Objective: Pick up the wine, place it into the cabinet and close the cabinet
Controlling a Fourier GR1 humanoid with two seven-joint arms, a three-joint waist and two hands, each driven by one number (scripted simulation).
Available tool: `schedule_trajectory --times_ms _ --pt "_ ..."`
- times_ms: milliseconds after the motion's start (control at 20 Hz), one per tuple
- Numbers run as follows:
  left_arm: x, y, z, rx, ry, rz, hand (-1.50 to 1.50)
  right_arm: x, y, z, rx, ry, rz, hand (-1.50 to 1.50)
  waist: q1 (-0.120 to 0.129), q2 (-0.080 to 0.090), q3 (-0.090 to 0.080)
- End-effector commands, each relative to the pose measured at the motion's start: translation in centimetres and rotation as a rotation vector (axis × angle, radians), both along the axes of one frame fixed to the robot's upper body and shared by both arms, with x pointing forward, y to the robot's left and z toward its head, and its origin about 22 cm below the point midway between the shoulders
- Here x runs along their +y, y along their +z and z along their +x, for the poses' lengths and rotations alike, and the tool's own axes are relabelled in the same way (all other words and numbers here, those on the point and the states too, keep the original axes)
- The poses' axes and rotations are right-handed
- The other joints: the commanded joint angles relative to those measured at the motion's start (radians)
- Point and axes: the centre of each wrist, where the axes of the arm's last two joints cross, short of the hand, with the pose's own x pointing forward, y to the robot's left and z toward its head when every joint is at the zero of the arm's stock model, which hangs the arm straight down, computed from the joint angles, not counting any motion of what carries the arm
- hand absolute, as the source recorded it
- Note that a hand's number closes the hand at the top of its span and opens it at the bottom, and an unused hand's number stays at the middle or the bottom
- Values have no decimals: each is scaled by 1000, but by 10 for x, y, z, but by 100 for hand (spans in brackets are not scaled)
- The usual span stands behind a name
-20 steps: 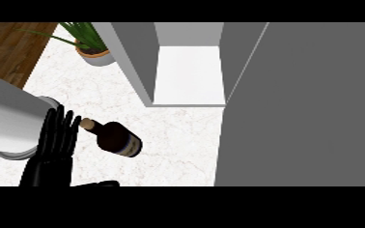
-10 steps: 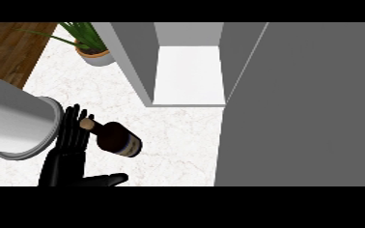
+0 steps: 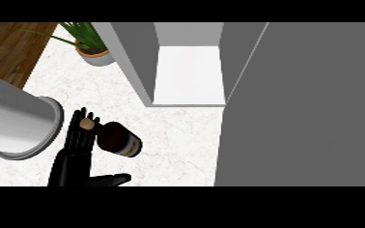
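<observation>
The wine bottle [image 3: 116, 138] stands upright on the white marble counter [image 3: 178, 135], dark brown, with its cork end pointing up-left in my view. My left hand [image 3: 73, 160] comes in from the lower edge just left of the bottle. Its fingers are straight and reach up beside the bottle, with the cork above them, overlapping them in my view, and the thumb sticks out to the right below the bottle. Nothing is held. The cabinet [image 3: 189, 77] stands open at the back, showing a pale shelf. Its door [image 3: 292, 106] swings out as a large grey panel on the right. My right hand does not show.
A big grey cylinder-shaped body [image 3: 21, 125] fills the left edge beside the hand. A potted green plant [image 3: 92, 53] stands at the back left, next to the cabinet's grey side wall [image 3: 135, 63]. A wooden surface [image 3: 21, 48] borders the counter's far left.
My left hand has slid right and forward until its fingers are beside the bottle. The bottle has stayed where it was.
</observation>
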Motion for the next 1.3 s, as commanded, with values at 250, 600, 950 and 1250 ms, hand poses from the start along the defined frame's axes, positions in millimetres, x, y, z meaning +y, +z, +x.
schedule_trajectory --times_ms 250,600,950,1250 --pt "2 -43 -2 13 -16 7 -150 3 8 -37 -46 58 67 -150 -3 0 0" --pt "6 -53 16 29 -3 -2 -150 -1 12 -32 -29 78 31 -150 -2 1 0" --pt "1 -50 29 43 -38 -23 -150 -5 16 -21 -47 58 35 -150 0 1 0" --pt "-2 -75 23 34 -23 -57 -150 -8 5 -17 -43 34 32 -150 -1 1 0"
